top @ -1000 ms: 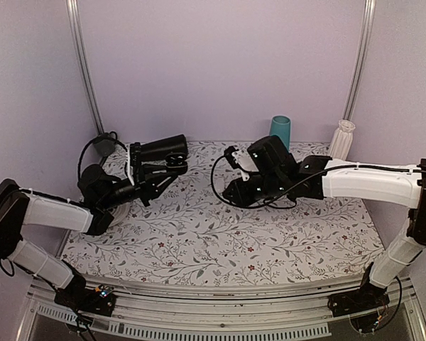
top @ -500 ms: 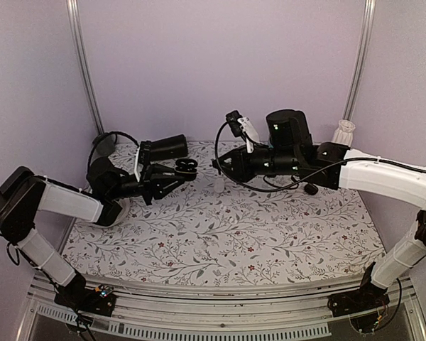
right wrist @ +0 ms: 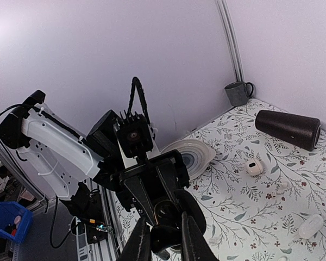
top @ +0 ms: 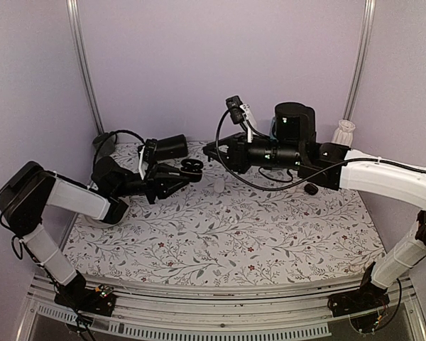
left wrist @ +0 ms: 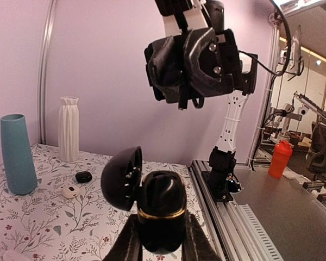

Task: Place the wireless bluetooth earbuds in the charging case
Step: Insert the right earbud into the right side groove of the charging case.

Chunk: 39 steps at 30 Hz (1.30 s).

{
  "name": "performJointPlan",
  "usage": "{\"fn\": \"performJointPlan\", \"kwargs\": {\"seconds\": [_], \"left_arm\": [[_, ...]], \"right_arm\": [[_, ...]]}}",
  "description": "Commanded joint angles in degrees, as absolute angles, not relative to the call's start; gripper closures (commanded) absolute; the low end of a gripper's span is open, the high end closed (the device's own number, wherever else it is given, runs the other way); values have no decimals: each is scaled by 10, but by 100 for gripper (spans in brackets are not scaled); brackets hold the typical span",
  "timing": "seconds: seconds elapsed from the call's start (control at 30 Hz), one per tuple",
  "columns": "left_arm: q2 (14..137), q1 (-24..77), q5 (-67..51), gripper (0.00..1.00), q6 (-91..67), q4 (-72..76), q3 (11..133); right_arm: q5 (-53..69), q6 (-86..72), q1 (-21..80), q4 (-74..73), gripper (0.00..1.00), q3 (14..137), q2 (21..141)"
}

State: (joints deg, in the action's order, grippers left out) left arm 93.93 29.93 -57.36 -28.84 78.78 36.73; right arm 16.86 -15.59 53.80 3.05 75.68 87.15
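Observation:
My left gripper (top: 183,171) is shut on the black charging case (top: 192,167) and holds it above the table at the back left. In the left wrist view (left wrist: 162,231) the case body (left wrist: 162,204) stands upright between the fingers, with its lid (left wrist: 121,176) swung open to the left. My right gripper (top: 209,150) points left, just above and right of the case. In the right wrist view (right wrist: 164,242) it is shut on a small black earbud (right wrist: 165,235), right in front of the open case (right wrist: 180,209). The second earbud is not visible.
A black cylinder (top: 172,146) lies on its side and a dark mug (top: 103,144) stands at the back left, with a plate (right wrist: 193,155) under the left arm. A white vase (top: 343,135), a teal vase (left wrist: 16,155), a small black rounded object (top: 311,190) and a white case (right wrist: 254,167) are nearby.
My right gripper has lifted off the table and swung left towards the case. My left gripper has moved right with the open case.

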Motion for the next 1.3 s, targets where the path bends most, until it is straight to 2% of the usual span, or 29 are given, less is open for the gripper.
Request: {"fn": "performJointPlan", "kwargs": {"seconds": [0.0,1.27], "left_arm": [[951,314,-581,100,-309,826,381],[957,345,-560,100,-357,877,398]], "right_arm": [[180,-155,535,86,84,736,867],[167,-123,567,116,85,697,887]]}}
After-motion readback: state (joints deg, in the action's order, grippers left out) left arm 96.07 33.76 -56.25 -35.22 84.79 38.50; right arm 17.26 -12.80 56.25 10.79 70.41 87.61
